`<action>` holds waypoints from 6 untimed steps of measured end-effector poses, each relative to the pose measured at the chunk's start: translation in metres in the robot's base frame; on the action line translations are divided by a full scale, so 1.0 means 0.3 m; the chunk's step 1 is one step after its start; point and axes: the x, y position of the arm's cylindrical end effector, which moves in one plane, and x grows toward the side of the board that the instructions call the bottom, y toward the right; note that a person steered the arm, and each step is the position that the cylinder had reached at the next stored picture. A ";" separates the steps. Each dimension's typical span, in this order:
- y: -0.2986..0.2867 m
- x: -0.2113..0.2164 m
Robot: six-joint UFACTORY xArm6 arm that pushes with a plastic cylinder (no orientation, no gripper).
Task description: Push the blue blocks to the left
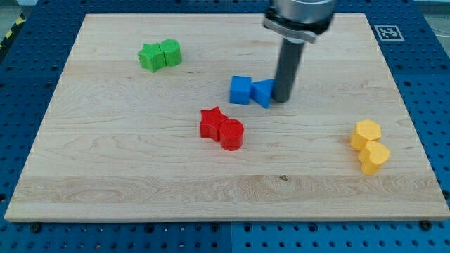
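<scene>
Near the wooden board's (140, 169) centre you see my tip (282, 99) (a bare rod, no pincer, holding nothing) touching the right one (263, 92) of two adjoining blue blocks; the left is a blue cube (240, 90).

This looks like a robotics lab or test bench. A pale wooden surface (140, 176) lies on a blue perforated base plate (422, 77) studded with regular mounting holes, which shows all around its edges. A black-and-white fiducial marker (386, 32) sits just outside the board's corner at about two o'clock, and yellow-black hazard tape (13, 28) shows at ten o'clock.
</scene>
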 end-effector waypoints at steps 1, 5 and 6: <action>-0.192 -0.052; -0.225 -0.051; -0.442 -0.051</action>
